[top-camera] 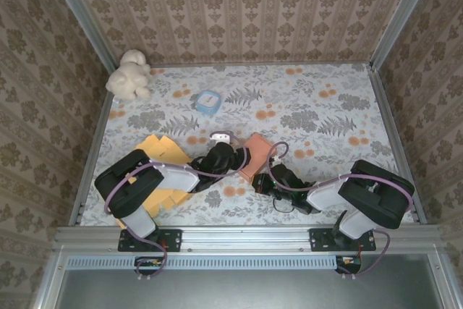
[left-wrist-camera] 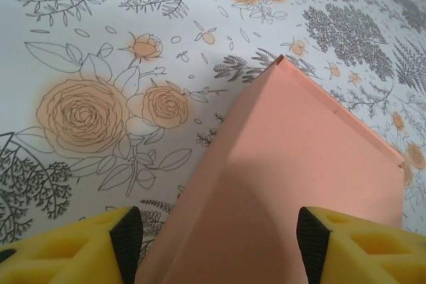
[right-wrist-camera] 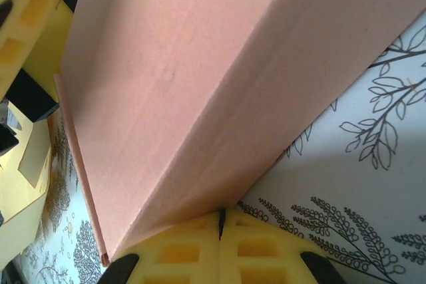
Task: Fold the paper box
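Observation:
The salmon-pink paper box [top-camera: 255,150] lies mid-table between the two arms, partly folded. In the left wrist view the paper box [left-wrist-camera: 293,184] runs as a raised ridge away from the camera. My left gripper [left-wrist-camera: 219,247] is open and straddles its near end, one black pad [left-wrist-camera: 126,237] beside its left wall and the other over its top face. My right gripper [right-wrist-camera: 221,224] is shut, with its yellow fingertips pressed against the low corner of the paper box [right-wrist-camera: 186,78] and nothing visible between them. From above, the left gripper [top-camera: 233,157] and right gripper [top-camera: 260,181] flank the box.
Flat yellow paper sheets [top-camera: 165,151] lie under the left arm, and more [top-camera: 171,197] lie nearer the front edge. A small blue object [top-camera: 208,101] sits further back, and a white plush toy [top-camera: 129,75] is in the far left corner. Patterned walls enclose the floral table [top-camera: 325,106].

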